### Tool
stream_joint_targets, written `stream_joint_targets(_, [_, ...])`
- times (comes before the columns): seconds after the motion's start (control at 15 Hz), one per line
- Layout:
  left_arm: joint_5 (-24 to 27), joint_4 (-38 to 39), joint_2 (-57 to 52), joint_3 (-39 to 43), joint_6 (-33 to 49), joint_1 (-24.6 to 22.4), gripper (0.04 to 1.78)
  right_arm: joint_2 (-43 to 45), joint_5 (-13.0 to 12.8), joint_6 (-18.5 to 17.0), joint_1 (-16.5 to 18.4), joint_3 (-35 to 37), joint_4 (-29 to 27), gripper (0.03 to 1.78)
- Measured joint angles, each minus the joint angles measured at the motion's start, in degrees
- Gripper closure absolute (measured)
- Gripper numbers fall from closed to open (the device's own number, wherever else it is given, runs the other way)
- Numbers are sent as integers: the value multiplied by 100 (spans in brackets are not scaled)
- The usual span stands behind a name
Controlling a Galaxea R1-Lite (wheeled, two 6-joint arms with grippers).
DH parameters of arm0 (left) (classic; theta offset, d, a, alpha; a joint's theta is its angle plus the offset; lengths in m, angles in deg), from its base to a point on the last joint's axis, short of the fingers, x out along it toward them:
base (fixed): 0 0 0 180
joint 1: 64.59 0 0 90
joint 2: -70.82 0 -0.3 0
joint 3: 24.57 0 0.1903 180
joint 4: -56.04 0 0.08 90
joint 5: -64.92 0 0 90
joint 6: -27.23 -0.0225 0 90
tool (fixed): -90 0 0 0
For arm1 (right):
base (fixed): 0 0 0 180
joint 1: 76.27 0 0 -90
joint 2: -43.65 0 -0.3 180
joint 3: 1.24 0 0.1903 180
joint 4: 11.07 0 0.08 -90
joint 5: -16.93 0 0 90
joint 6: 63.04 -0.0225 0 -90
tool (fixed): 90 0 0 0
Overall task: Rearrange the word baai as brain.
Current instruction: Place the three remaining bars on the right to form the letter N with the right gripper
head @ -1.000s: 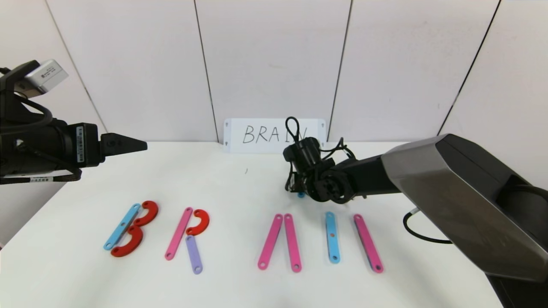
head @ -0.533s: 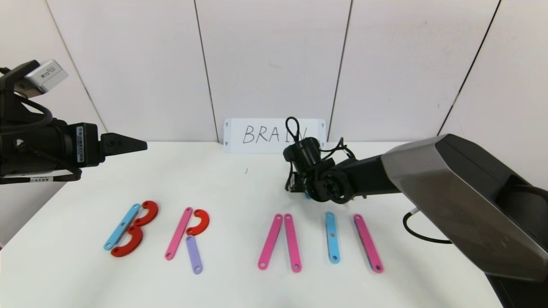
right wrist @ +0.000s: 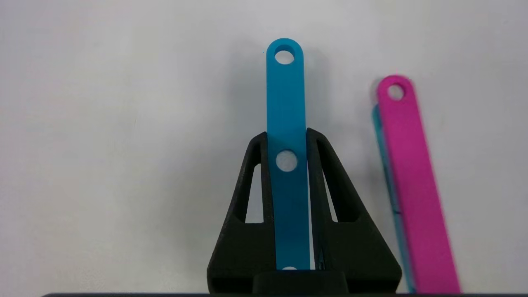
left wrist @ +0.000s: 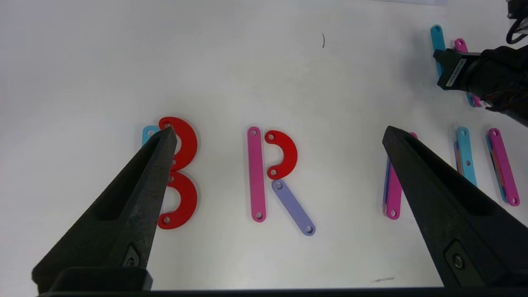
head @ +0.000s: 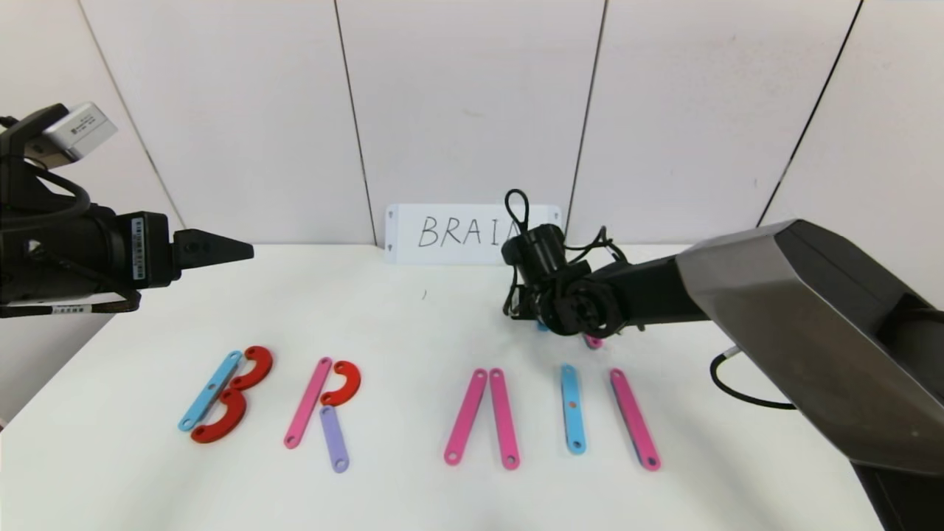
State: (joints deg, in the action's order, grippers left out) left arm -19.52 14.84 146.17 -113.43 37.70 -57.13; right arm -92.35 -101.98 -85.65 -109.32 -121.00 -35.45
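Observation:
The letters lie in a row near the table's front: a B of a blue strip (head: 210, 389) and two red curves (head: 251, 367), an R of a pink strip (head: 307, 402), a red curve (head: 343, 382) and a purple strip (head: 333, 439), two pink strips (head: 466, 416) meeting at the top, a blue strip (head: 571, 408) and a pink strip (head: 634, 419). My right gripper (right wrist: 286, 136) is shut on another blue strip (right wrist: 285, 103), low over the table behind that row. My left gripper (left wrist: 278, 132) is open and empty, high at the left (head: 236, 251).
A loose pink strip (right wrist: 408, 165) lies on top of a blue one beside the held strip; its end shows in the head view (head: 593, 341). A white card (head: 457, 232) with handwritten letters stands against the back wall. My right arm (head: 774, 295) reaches across the right side.
My right gripper has closed on the blue strip and shifted slightly, uncovering the end of the loose pink strip. The left arm has not moved.

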Motion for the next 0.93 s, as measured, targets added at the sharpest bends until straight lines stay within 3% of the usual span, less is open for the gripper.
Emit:
stream_joint_targets(0.47, [2, -16, 1, 9, -28, 6, 8, 1397, -4, 299, 276, -234, -1475, 154])
stream_joint_targets(0.67, [4, -24, 1, 9, -30, 11, 8, 2266, 11, 588, 221, 660, -1838, 154])
stream_joint_targets(0.93, [4, -24, 4, 9, -26, 11, 8, 3324, 93, 761, 111, 2478, -1582, 154])
